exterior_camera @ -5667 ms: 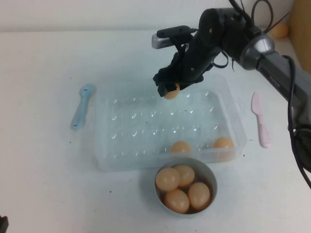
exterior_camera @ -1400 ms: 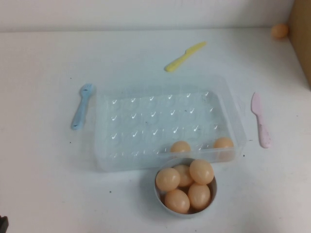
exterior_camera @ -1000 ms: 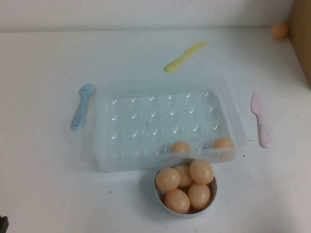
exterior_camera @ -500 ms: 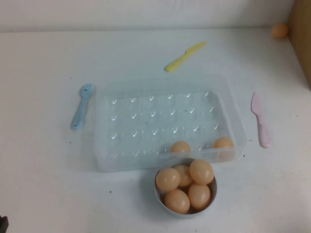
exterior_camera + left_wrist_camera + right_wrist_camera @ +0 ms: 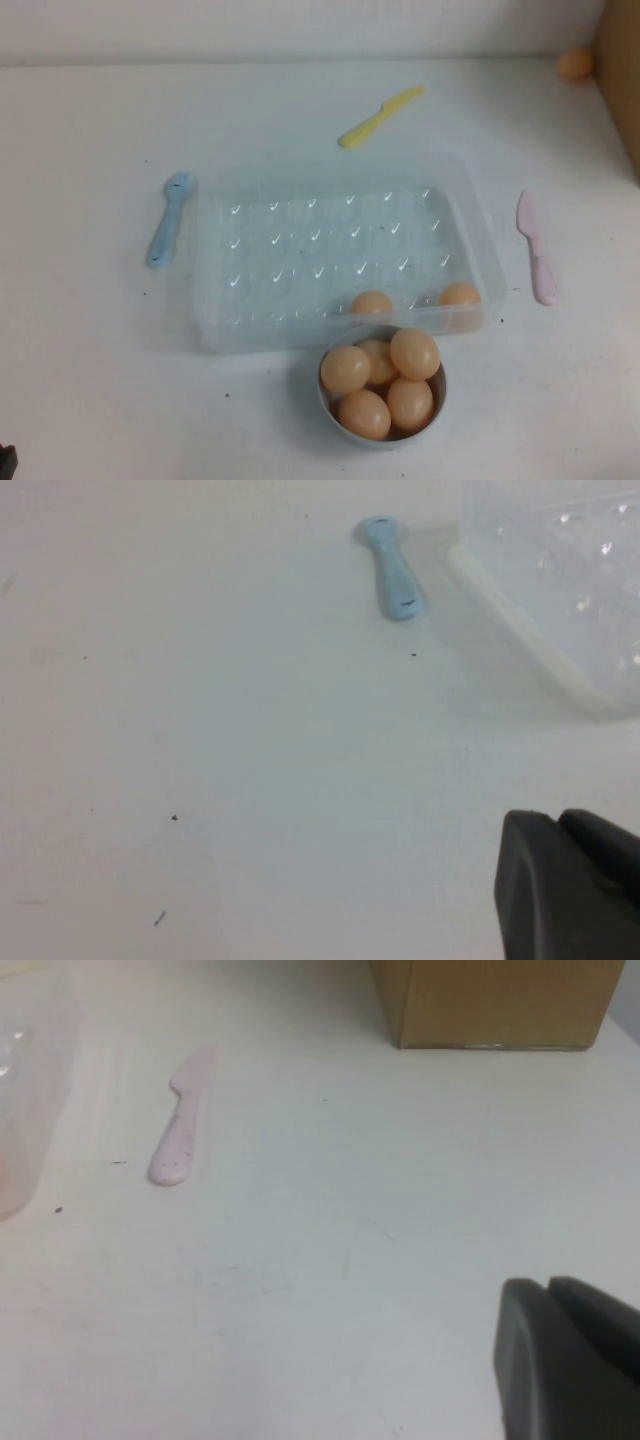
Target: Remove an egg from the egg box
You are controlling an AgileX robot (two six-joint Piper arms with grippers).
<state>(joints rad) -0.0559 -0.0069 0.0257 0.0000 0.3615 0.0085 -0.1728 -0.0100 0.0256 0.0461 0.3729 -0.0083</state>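
**Egg box on a white table, both arms drawn back**

While neither arm shows from above, we see the clear egg box (image 5: 340,255) mid-table with two eggs along its near edge — one egg (image 5: 372,303) near the middle, another (image 5: 460,295) at the right corner. Just in front sits a grey bowl (image 5: 436,388) holding five eggs. A blue spoon (image 5: 168,218) lies left of the box, a pink knife (image 5: 536,247) right, a yellow knife (image 5: 380,115) behind. Each wrist camera shows only a dark corner of its gripper — left gripper (image 5: 570,885), right gripper (image 5: 568,1355) — above bare table; both grippers are shut.
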